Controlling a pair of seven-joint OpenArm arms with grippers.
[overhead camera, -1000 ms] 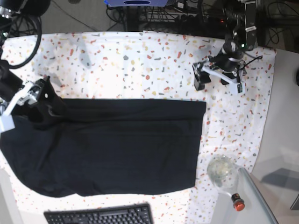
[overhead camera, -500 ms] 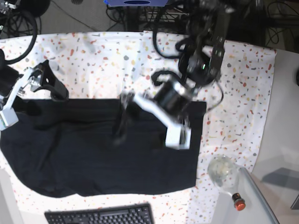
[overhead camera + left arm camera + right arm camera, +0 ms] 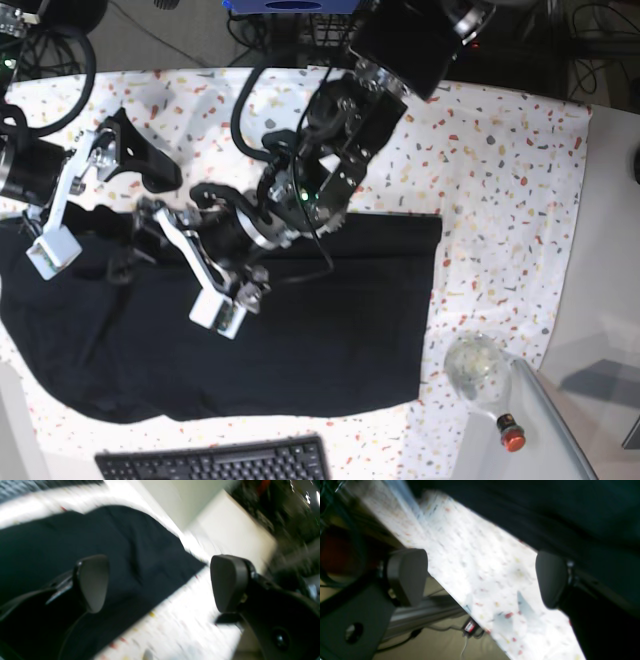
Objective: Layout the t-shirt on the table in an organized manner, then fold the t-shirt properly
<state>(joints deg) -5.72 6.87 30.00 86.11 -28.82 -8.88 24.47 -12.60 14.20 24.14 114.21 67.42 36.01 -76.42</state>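
Whereas a second ago the left arm hung over the far right corner of the table (image 3: 520,150), it now stretches across the middle, its left gripper (image 3: 185,265) spread wide and empty above the left half of the t-shirt (image 3: 330,340). In its wrist view one of the fingers (image 3: 92,582) sits over black cloth and the other over speckled tablecloth, with nothing between them. The right gripper (image 3: 85,190) has shifted a little from above the shirt's far left corner and now hangs just above the shirt's far edge, jaws wide apart and holding nothing.

The t-shirt lies flat on the near half of the table, a broad black rectangle with a straight right edge and a rounded near-left corner; its left end reaches the table's left border. The left arm's links and cables cover the shirt's upper middle and block sight of that stretch of its far edge.

A black keyboard (image 3: 215,462) sits just past the shirt's near edge. A clear rounded object (image 3: 475,368) and a small red-capped item (image 3: 510,435) stand near the near right corner, beside a grey side surface (image 3: 610,300). Bare tablecloth lies right of the shirt and across the far right.
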